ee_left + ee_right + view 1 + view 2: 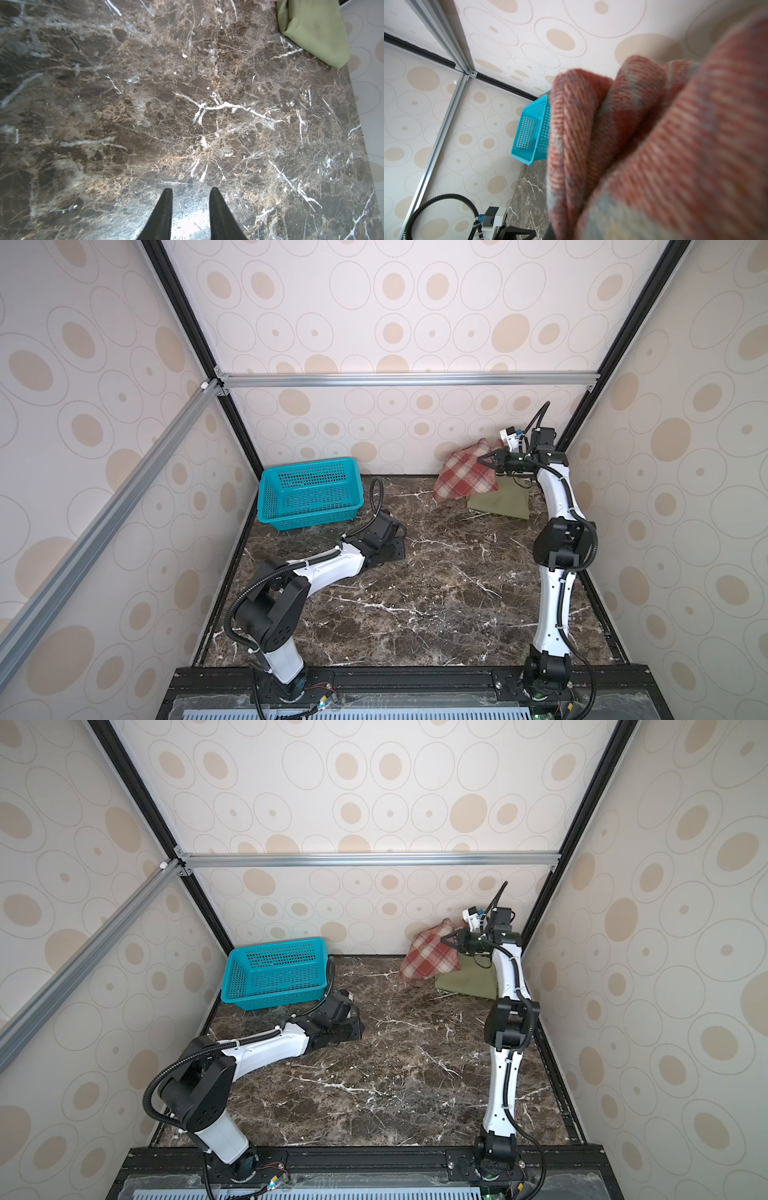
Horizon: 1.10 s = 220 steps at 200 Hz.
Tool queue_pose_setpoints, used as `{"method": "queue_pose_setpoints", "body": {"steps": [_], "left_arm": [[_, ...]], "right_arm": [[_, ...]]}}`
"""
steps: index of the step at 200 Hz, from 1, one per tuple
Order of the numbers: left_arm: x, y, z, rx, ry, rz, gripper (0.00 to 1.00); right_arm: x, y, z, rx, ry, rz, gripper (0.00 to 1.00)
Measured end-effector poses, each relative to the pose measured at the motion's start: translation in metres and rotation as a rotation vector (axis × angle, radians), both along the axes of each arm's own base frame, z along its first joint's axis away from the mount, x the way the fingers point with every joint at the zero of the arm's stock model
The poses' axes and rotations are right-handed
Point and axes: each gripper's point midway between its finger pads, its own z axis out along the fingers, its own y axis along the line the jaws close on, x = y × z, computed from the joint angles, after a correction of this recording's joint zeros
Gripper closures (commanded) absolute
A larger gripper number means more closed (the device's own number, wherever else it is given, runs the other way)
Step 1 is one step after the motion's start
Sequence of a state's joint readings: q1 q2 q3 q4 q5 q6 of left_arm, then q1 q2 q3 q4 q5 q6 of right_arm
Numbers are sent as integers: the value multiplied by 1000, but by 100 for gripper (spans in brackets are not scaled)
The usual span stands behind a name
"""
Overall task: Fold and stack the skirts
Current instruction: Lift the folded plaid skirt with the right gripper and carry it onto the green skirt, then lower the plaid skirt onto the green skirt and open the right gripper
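Note:
The red-and-cream plaid skirt (459, 479) (428, 960) hangs bunched at the back right, lifted off the marble table. My right gripper (484, 459) (446, 939) is shut on its upper right edge. Its woolly cloth (654, 145) fills the right wrist view and hides the jaws. The olive-green skirt (498, 507) (467, 984) (311, 31) lies folded flat on the table, just below and to the right of the plaid one. My left gripper (402, 548) (360, 1028) (191, 190) rests low over the table's left middle, open, with only bare marble between its fingers.
A teal perforated basket (309, 493) (276, 973) (531, 133) stands in the back left corner, just behind the left arm. Patterned walls close in the table (415, 593) on three sides. A black rail runs along the front edge.

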<state>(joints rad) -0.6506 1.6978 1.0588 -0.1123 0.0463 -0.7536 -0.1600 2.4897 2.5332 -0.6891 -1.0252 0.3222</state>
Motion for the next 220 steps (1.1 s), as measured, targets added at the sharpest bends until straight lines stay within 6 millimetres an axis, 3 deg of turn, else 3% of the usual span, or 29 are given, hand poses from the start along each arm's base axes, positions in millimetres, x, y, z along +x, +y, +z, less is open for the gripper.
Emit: {"method": "queue_pose_setpoints", "body": {"steps": [54, 77, 133, 191, 220], "left_arm": [[-2, -2, -13, -7, 42, 14, 70], [-1, -3, -12, -14, 45, 14, 70], [-1, -5, -11, -20, 46, 10, 70], [-2, -4, -12, -17, 56, 14, 70], [-4, -3, -14, -12, 65, 15, 70]], "right_arm": [[-4, -87, -27, 12, 59, -119, 100], [-12, -112, -38, 14, 87, -146, 100], [-26, -127, -58, -7, 143, -151, 100], [-33, -146, -121, -97, 277, -197, 100], [-36, -159, -139, -175, 318, -232, 100]]}}
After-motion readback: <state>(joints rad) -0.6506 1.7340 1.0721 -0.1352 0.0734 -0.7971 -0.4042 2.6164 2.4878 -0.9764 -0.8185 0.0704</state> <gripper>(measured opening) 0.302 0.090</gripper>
